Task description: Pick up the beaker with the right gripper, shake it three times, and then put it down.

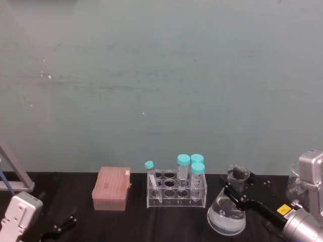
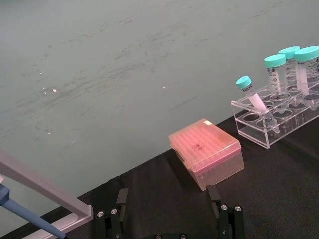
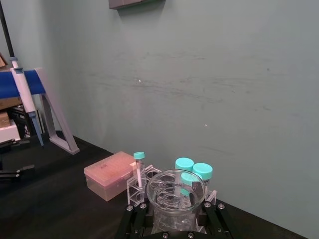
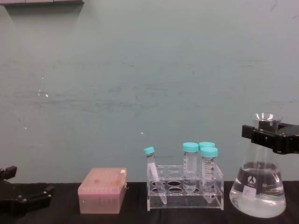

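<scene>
- The beaker (image 4: 258, 186) sits at the right side of the counter (image 1: 131, 224), just beside the tube rack (image 4: 184, 191), with a narrow gap between them.
- The right pincer (image 4: 266, 136) is clamped on the beaker's neck.
- The left pincer (image 2: 167, 191) is low at the left, spread wide and holding nothing.

no readable text, white printed marks on the beaker (image 4: 258, 185) illegible, tube (image 2: 276, 79) lettering illegible

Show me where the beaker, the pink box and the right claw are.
beaker (image 4: 258, 186), chest view, glass body.
pink box (image 1: 112, 184), head view, lid.
right claw (image 4: 267, 136), chest view, between its fingertips.

Beaker (image 4: 258, 186) neck behind the jaws
</scene>
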